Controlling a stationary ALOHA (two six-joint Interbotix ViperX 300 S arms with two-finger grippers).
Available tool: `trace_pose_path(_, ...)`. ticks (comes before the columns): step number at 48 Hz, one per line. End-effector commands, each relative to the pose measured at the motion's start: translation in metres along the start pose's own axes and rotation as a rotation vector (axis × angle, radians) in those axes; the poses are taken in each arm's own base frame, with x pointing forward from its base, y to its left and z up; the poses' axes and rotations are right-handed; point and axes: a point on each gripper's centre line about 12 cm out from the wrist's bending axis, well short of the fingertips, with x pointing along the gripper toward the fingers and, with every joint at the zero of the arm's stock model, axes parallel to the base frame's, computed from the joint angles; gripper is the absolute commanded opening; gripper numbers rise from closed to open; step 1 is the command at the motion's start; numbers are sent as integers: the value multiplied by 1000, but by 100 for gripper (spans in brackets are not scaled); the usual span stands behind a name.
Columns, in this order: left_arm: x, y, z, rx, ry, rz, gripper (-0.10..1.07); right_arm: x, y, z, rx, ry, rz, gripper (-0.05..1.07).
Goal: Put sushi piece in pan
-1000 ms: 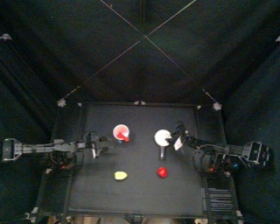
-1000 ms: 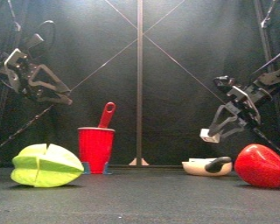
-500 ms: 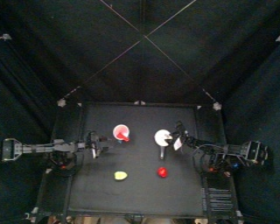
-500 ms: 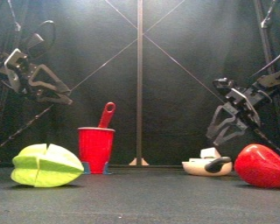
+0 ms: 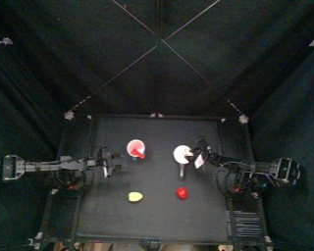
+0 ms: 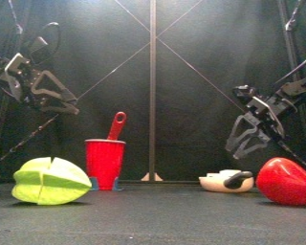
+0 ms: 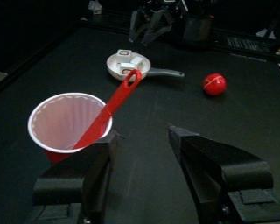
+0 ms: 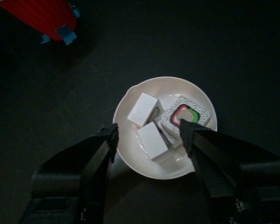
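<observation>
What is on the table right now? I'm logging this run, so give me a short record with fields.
pan: white dish with dark handle, holding sushi piece and two white blocks
right gripper: open, above the pan
left gripper: open, near red cup
red cup: holds red utensil
front: green fruit, red fruit

A: What are the arms made of, by the look of them?

B: Black with silver-grey parts. Each is a chain of slim dark links with bulkier joint blocks, matte with a dull sheen at the edges.

A: And the left gripper (image 7: 145, 166)?

B: Two broad black jaws, blocky and angular, with flat inner faces and paler, worn-looking edges.

A: The right gripper (image 8: 147, 162)?

B: The same build: two long black jaws, rounded along the outer sides. Behind it, seen from the front, the wrist is a cluster of black and silver-grey brackets and plates.
</observation>
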Motion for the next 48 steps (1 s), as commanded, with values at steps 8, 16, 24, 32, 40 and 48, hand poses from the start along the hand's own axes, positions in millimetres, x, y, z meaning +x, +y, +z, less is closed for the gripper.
trace_pose_path(8,2,1,6,0,-17,2,86,0,3,7,0,-24,9,90)
trace_pose_path(16,2,1,6,0,-17,3,86,0,3,5,-1,-20,9,90)
trace_pose_path(24,2,1,5,0,-16,4,86,3,2,4,-2,-11,5,90)
trace_pose_path(32,2,1,6,1,-17,3,86,5,2,3,-2,-2,2,90)
trace_pose_path(40,2,1,6,0,-17,3,86,6,4,2,-6,5,6,90)
trace_pose_path(48,2,1,6,0,-17,3,86,6,4,1,-9,6,9,90)
